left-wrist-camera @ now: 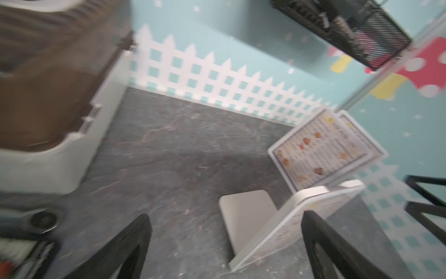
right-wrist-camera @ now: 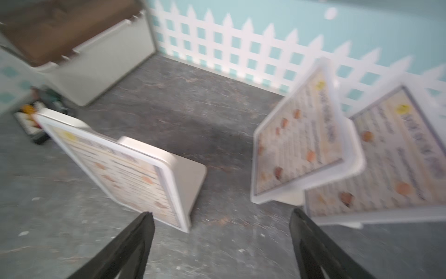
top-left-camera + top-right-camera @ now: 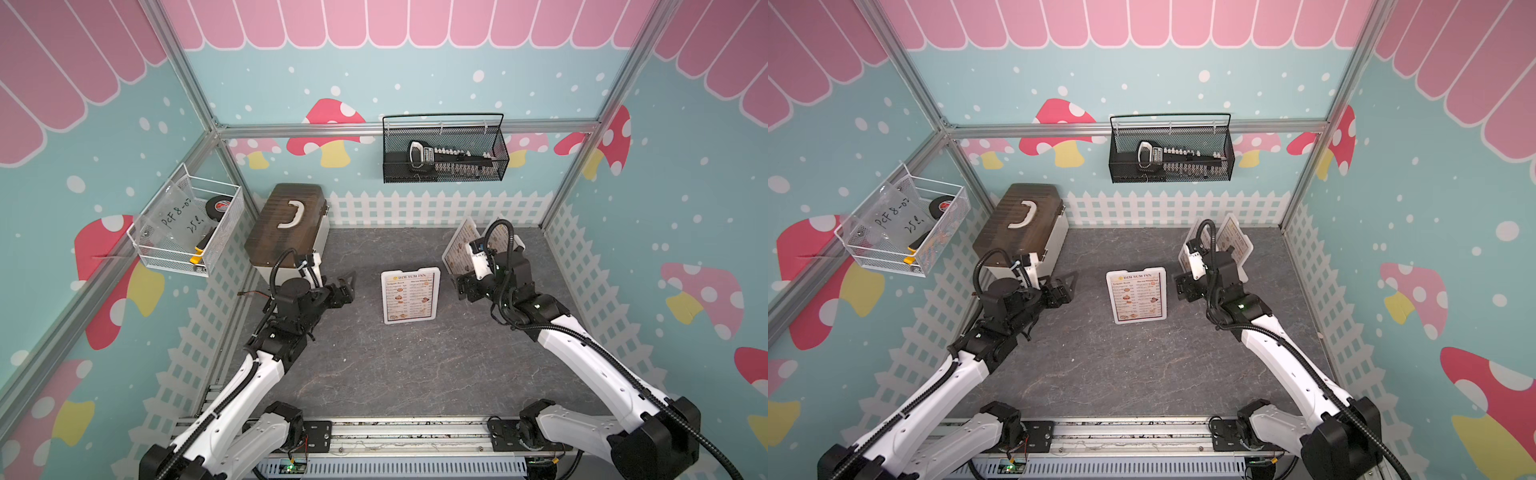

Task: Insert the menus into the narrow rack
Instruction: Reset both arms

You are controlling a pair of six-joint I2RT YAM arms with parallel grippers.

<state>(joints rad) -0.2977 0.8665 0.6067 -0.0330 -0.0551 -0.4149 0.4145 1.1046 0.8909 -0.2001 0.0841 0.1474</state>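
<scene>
One of the menus [image 3: 410, 296] [image 3: 1136, 297] stands upright mid-table in a narrow white rack with a flat foot [image 1: 246, 212]. In the right wrist view it is the sheet on the left. My left gripper [image 3: 348, 286] [image 1: 225, 216] is open to its left, apart from it. My right gripper [image 3: 456, 287] [image 2: 222, 213] is open to its right, holding nothing. Two more menus [image 2: 296, 145] [image 2: 395, 154] stand tilted in similar white racks at the back right, partly hidden by my right arm in both top views [image 3: 459, 245] [image 3: 1235, 243].
A brown-lidded white box [image 3: 286, 226] stands at the back left, close to my left wrist. A black mesh basket [image 3: 444, 166] with a tool set hangs on the back wall. A white wire basket [image 3: 187, 228] hangs on the left wall.
</scene>
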